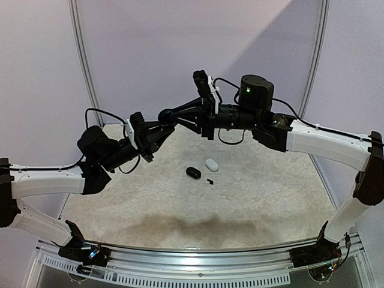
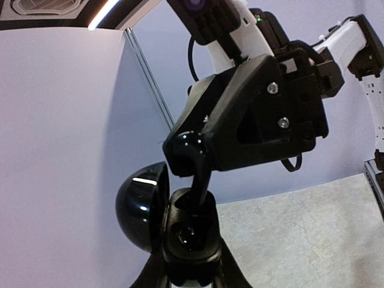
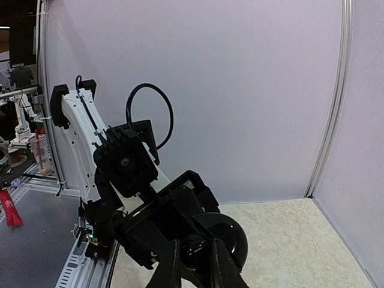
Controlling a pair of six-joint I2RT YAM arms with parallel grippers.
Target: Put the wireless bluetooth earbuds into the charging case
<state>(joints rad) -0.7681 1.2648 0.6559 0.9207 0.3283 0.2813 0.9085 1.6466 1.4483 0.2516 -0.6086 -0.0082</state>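
Gripping the case [image 2: 189, 231] in the left gripper [image 2: 191, 267], fingers pressed tight on its lower body, up in the air. Holding it open, with the glossy lid [image 2: 139, 213] swung out to the left of the case in the left wrist view. Pinching a black bud [image 3: 193, 247] in the right gripper [image 3: 193, 259], fingers nearly together around it, right over the case and reaching into its open top. Cannot tell whether touching the well or just short of it: black on black there, with glare. Cannot make out the wells inside the case either.

From the right wrist, seeing only the lid's dome just right of the bud, with the rest of the case behind the fingers. From above, seeing the case only as a small dark lump where the two grippers meet. Seeing own fingers cut off by the bottom edge in both wrist views.

On the table [image 1: 270, 192], below and right of the case in the top view: a black oval [image 1: 192, 172], a white oval [image 1: 212, 164] just beside it, and a second bud [image 1: 209, 180] near both. Too small to tell whether cases or not.
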